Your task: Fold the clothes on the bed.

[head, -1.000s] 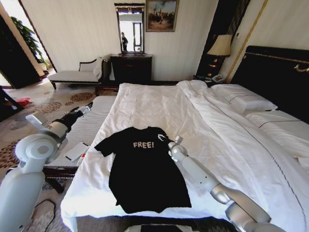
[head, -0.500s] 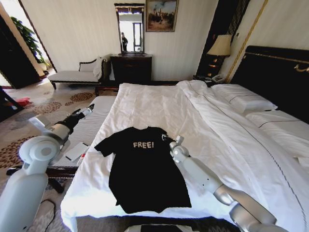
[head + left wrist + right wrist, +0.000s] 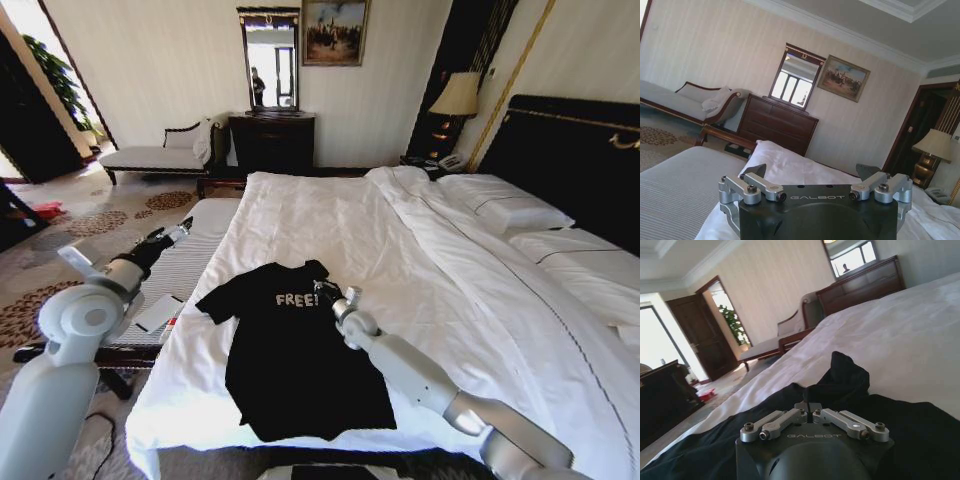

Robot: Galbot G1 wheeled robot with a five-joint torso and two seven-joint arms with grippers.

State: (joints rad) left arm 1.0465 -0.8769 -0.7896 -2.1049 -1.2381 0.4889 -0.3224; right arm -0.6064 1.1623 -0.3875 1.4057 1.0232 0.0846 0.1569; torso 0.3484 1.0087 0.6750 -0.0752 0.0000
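Black T-shirt [image 3: 300,355] fabric is pinched between the closed fingers of the right gripper [image 3: 326,294], which has the right sleeve bunched up in a small peak [image 3: 842,377] over the chest, at the end of the "FREE" lettering [image 3: 296,299]. The garment lies flat, collar toward the dresser, near the foot of the bed [image 3: 420,250] on the white duvet [image 3: 330,220]. The step in hand looks like the first fold, carrying the right sleeve inward across the body; the next move would call for drawing the cloth over the chest and laying it down smooth before letting go. The left gripper [image 3: 816,186], fingers spread wide and empty, is held out beyond the bed's left side above a striped bench [image 3: 180,270]. Both gripper housings read "GALBOT".
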